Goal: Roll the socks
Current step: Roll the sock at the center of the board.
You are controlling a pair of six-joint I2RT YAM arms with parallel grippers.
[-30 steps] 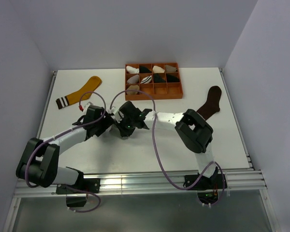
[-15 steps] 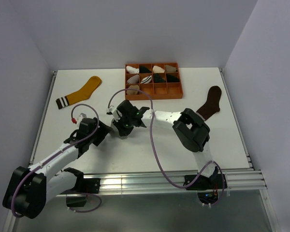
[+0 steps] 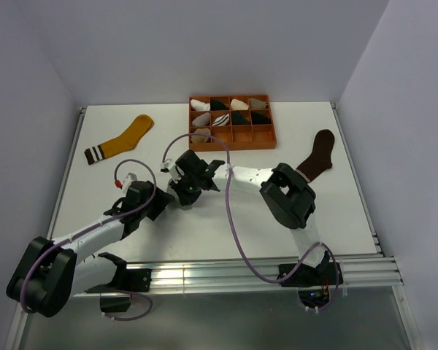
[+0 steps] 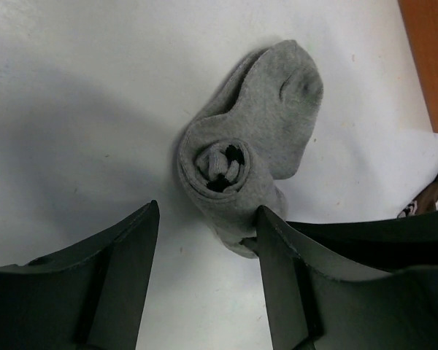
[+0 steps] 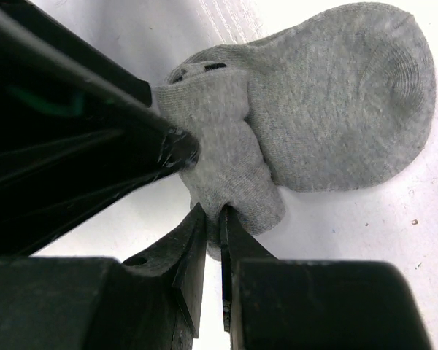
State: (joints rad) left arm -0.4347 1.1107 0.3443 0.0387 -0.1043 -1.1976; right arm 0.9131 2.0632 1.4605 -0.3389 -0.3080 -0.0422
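The grey sock (image 4: 241, 157) lies rolled into a coil on the white table, toe flap loose behind it. My left gripper (image 4: 208, 219) is closing, and its right finger touches the roll's near end. My right gripper (image 5: 213, 215) is shut on a fold at the near edge of the grey sock (image 5: 336, 95). In the top view both grippers, left (image 3: 155, 204) and right (image 3: 184, 191), meet at mid-table and hide the grey sock. The mustard-yellow sock (image 3: 124, 138) lies flat at the far left. The dark brown sock (image 3: 317, 154) lies flat at the right.
An orange compartment tray (image 3: 233, 146) with small white, black and beige sock bundles stands at the back centre; its corner shows in the left wrist view (image 4: 431, 58). Grey walls close the table on three sides. The right arm's cable loops over the table's middle.
My left gripper drew back from the sock toward the near left, then edged forward again, closing. My right gripper has stayed shut on the grey sock.
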